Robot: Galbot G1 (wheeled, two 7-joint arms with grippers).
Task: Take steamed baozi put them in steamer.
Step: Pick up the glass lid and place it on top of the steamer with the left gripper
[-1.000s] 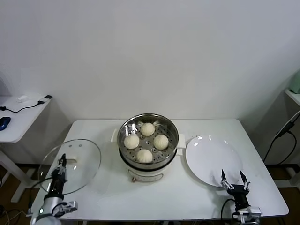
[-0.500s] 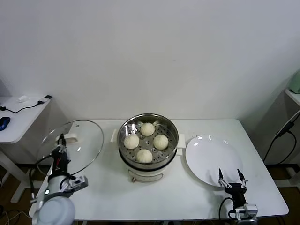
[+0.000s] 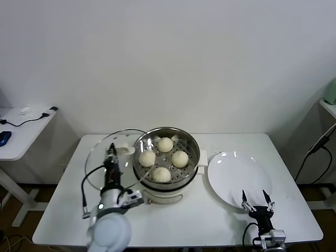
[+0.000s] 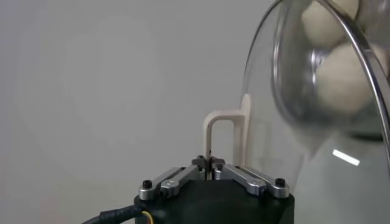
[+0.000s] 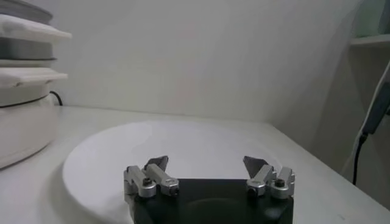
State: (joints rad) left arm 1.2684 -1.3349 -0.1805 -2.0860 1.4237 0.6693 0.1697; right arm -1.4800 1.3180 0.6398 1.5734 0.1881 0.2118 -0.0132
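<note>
Several cream-white steamed baozi point(image 3: 180, 158) lie inside the shiny steel steamer point(image 3: 191, 170) at the table's middle. My left gripper point(image 3: 112, 158) is shut on the white handle point(image 4: 224, 130) of the round glass lid point(image 3: 100, 157). It holds the lid tilted up, just left of the steamer and overlapping its rim. In the left wrist view the baozi point(image 4: 348, 77) show through the glass lid point(image 4: 286, 91). My right gripper point(image 3: 255, 198) stands open and empty at the front edge of the white plate point(image 3: 236, 176).
The white table point(image 3: 184, 218) carries the steamer in the middle and the flat plate point(image 5: 183, 143) on the right. The steamer's white base point(image 5: 21, 125) shows in the right wrist view. A side desk point(image 3: 21, 131) with cables stands at the far left.
My left gripper has lifted the glass lid off the table's left side and carried it right to the steamer's edge. The right gripper has drifted slightly and stays open.
</note>
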